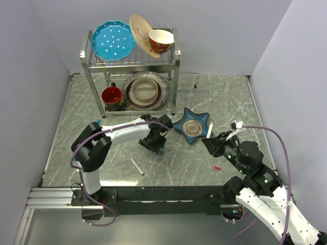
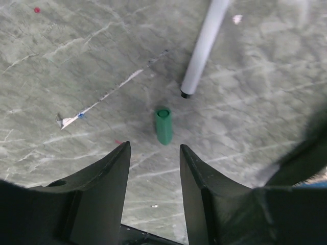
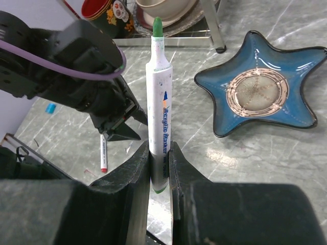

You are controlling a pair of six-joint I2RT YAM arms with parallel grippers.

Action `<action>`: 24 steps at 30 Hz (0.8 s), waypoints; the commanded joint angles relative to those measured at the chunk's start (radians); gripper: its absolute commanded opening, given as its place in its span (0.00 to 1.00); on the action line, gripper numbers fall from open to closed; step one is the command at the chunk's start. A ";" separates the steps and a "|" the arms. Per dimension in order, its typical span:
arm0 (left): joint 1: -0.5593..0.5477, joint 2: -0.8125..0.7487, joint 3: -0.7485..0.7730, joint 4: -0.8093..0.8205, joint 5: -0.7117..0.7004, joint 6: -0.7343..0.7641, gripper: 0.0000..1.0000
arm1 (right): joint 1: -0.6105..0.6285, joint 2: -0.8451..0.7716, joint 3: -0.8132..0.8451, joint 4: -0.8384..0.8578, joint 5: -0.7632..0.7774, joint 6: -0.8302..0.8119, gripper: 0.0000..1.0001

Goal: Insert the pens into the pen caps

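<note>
My right gripper (image 3: 159, 149) is shut on a white-barrelled pen with a green tip (image 3: 159, 87) and holds it upright above the table; in the top view the pen (image 1: 210, 128) sticks out of that gripper (image 1: 208, 141) beside the star dish. My left gripper (image 2: 153, 150) is open and empty, low over the table, with a green cap (image 2: 164, 126) lying just beyond its fingertips. A white pen barrel with a dark tip (image 2: 203, 48) lies past the cap. A red-ended pen (image 1: 137, 167) lies near the front. A small red cap (image 1: 218, 167) lies front right.
A blue star-shaped dish (image 1: 192, 126) sits mid-table. A metal dish rack (image 1: 130, 66) with plates, bowls and a red mug stands at the back. A small dark object (image 1: 195, 87) lies at the back right. A small blue piece (image 3: 50, 107) lies at the left.
</note>
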 commanded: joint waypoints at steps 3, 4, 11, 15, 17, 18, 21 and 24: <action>0.018 0.039 0.025 0.007 0.006 -0.007 0.48 | 0.003 -0.026 0.055 -0.001 0.036 -0.019 0.00; 0.024 0.058 0.039 0.007 0.018 0.004 0.48 | 0.005 -0.026 0.055 -0.002 0.035 -0.020 0.00; 0.027 0.107 0.063 -0.013 0.024 0.036 0.47 | 0.005 -0.013 0.057 -0.005 0.050 -0.023 0.00; 0.027 0.118 0.074 -0.037 0.004 0.030 0.46 | 0.003 -0.013 0.061 -0.010 0.053 -0.026 0.00; 0.027 0.127 0.086 -0.054 -0.001 0.031 0.46 | 0.003 -0.015 0.064 -0.013 0.056 -0.026 0.00; 0.027 0.128 0.089 -0.060 -0.001 0.031 0.45 | 0.005 -0.015 0.064 -0.016 0.059 -0.026 0.00; 0.027 0.139 0.111 -0.089 0.009 0.036 0.42 | 0.005 -0.016 0.064 -0.015 0.064 -0.028 0.01; 0.026 0.159 0.145 -0.135 0.006 0.044 0.39 | 0.005 -0.015 0.066 -0.018 0.061 -0.026 0.01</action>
